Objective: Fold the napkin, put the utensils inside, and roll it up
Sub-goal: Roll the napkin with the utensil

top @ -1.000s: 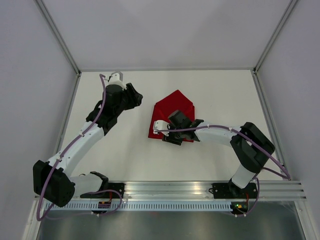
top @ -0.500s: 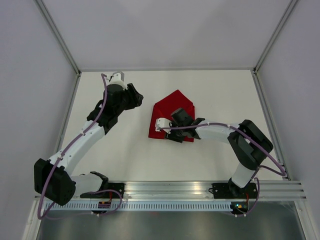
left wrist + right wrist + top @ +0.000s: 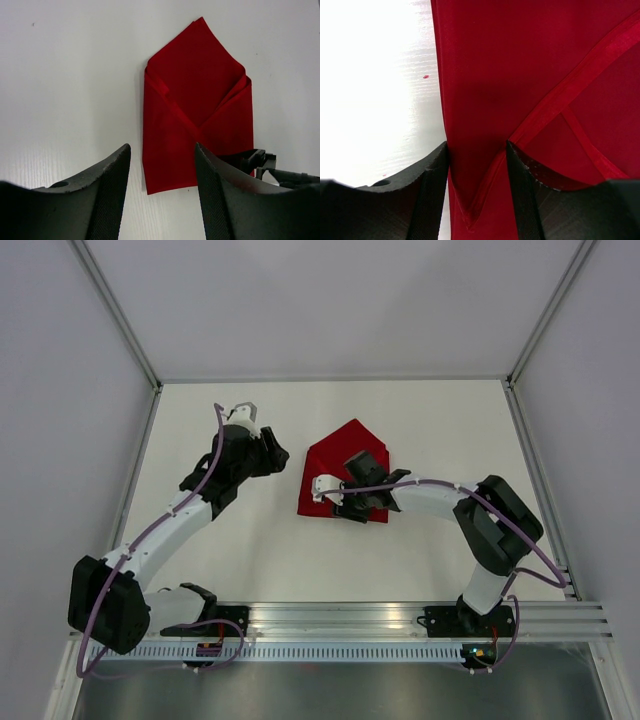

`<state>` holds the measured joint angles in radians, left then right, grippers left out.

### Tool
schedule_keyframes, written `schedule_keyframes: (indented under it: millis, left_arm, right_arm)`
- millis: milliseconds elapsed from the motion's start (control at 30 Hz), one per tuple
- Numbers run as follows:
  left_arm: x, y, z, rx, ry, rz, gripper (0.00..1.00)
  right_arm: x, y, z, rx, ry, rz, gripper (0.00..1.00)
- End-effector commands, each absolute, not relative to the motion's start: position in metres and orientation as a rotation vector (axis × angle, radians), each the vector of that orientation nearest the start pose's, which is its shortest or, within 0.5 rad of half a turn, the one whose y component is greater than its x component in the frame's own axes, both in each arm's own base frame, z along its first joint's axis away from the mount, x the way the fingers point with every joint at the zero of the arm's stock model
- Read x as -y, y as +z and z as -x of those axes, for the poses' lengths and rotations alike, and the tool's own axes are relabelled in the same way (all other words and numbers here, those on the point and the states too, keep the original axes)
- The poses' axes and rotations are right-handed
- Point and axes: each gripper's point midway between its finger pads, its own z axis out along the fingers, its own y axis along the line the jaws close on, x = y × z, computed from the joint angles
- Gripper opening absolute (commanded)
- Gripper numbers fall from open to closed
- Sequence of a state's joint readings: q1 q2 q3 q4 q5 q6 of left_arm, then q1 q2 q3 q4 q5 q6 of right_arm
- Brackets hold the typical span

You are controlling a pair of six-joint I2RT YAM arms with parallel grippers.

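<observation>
**Napkin.** The napkin (image 3: 345, 445) lies flat on the white table (image 3: 450, 420), near the middle and between the two arms. It is folded into a five-sided shape. Its point faces away from the arm bases and its straight bottom edge faces toward them. Diagonal flaps cross on its upper face.

**Right gripper.** The right gripper (image 3: 477, 148) is over the napkin. From above, the end of the right arm (image 3: 440, 502) covers the lower half of the cloth.
- The jaws are parted to a moderate gap, neither wide nor closed.
- In the right wrist view, red cloth fills almost all of that gap. A folded corner of the napkin sits between the fingers (image 3: 427, 195).
- One outer edge of the napkin runs close along the inner face of the finger on the left of that view. A thin strip of bare table shows between the two lower down.
- The jaws are not clamped on the cloth. Whether the fingertips rest on it cannot be told.

**Left gripper.** The left gripper (image 3: 162, 146) is over bare table to the left of the napkin — apart from it and touching nothing.
- Its jaws are parted to a similar moderate gap, with nothing between them.
- In the left wrist view, the whole napkin is visible beyond the gap. A black part of the right arm shows at the cloth's lower right corner.
</observation>
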<state>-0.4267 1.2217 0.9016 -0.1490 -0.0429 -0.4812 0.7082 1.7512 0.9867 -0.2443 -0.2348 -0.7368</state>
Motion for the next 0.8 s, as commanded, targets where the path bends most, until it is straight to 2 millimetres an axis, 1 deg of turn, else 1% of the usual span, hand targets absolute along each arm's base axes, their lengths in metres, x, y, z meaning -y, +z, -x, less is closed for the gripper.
schedule_keyframes:
  millis: [0, 33, 67, 100, 133, 200, 233, 267, 333, 367, 433, 500, 533, 567, 600, 633, 667, 733, 767]
  left_arm:
    - [0.173, 0.198, -0.343, -2.031, -0.539, 0.002, 0.60]
    - [0.173, 0.200, -0.345, -2.007, -0.543, 0.000, 0.60]
    - [0.177, 0.192, -0.339, -2.025, -0.563, -0.021, 0.61]
    - [0.178, 0.194, -0.338, -2.007, -0.573, -0.030, 0.61]
    - [0.178, 0.187, -0.336, -2.010, -0.573, -0.038, 0.62]
    - [0.183, 0.193, -0.337, -1.964, -0.595, -0.055, 0.62]
    - [0.184, 0.190, -0.335, -1.962, -0.595, -0.071, 0.62]
    - [0.191, 0.195, -0.335, -1.936, -0.615, -0.092, 0.63]
    - [0.194, 0.194, -0.333, -1.921, -0.607, -0.119, 0.63]
    - [0.200, 0.195, -0.331, -1.906, -0.612, -0.143, 0.63]
    - [0.203, 0.195, -0.329, -1.892, -0.595, -0.171, 0.63]
    - [0.210, 0.195, -0.325, -1.869, -0.596, -0.215, 0.63]
    - [0.206, 0.193, -0.325, -1.863, -0.566, -0.203, 0.62]
    - [0.207, 0.194, -0.324, -1.850, -0.566, -0.208, 0.62]
    - [0.207, 0.199, -0.324, -1.818, -0.565, -0.208, 0.62]
    - [0.203, 0.198, -0.320, -1.798, -0.561, -0.205, 0.62]
    - [0.202, 0.200, -0.318, -1.779, -0.565, -0.203, 0.61]
    - [0.198, 0.201, -0.313, -1.735, -0.563, -0.198, 0.60]
    - [0.195, 0.209, -0.308, -1.700, -0.571, -0.195, 0.59]
  right_arm:
    - [-0.250, -0.010, -0.265, -1.953, 0.360, 1.868, 0.55]
    - [-0.249, -0.013, -0.264, -1.959, 0.365, 1.870, 0.55]
    - [-0.248, -0.015, -0.263, -1.967, 0.366, 1.870, 0.54]
    - [-0.248, -0.017, -0.263, -1.971, 0.367, 1.873, 0.53]
    - [-0.246, -0.019, -0.263, -1.977, 0.367, 1.874, 0.52]
    - [-0.246, -0.022, -0.262, -1.990, 0.370, 1.882, 0.50]
    - [-0.247, -0.022, -0.263, -1.992, 0.380, 1.878, 0.48]
    - [-0.244, -0.024, -0.260, -2.012, 0.390, 1.887, 0.47]
    - [-0.246, -0.024, -0.259, -2.023, 0.416, 1.892, 0.45]
    - [-0.244, -0.025, -0.257, -2.033, 0.422, 1.901, 0.45]
    - [-0.243, -0.026, -0.257, -2.041, 0.427, 1.903, 0.42]
    - [-0.243, -0.027, -0.255, -2.052, 0.444, 1.909, 0.39]
    - [-0.242, -0.027, -0.255, -2.059, 0.453, 1.907, 0.38]
    - [-0.240, -0.029, -0.252, -2.075, 0.469, 1.912, 0.37]
    - [-0.240, -0.029, -0.253, -2.079, 0.476, 1.909, 0.36]
    - [-0.239, -0.030, -0.253, -2.090, 0.483, 1.904, 0.34]
    - [-0.238, -0.032, -0.250, -2.105, 0.501, 1.905, 0.34]
    - [-0.237, -0.030, -0.252, -2.115, 0.522, 1.897, 0.32]
    - [-0.234, -0.032, -0.250, -2.137, 0.535, 1.899, 0.31]
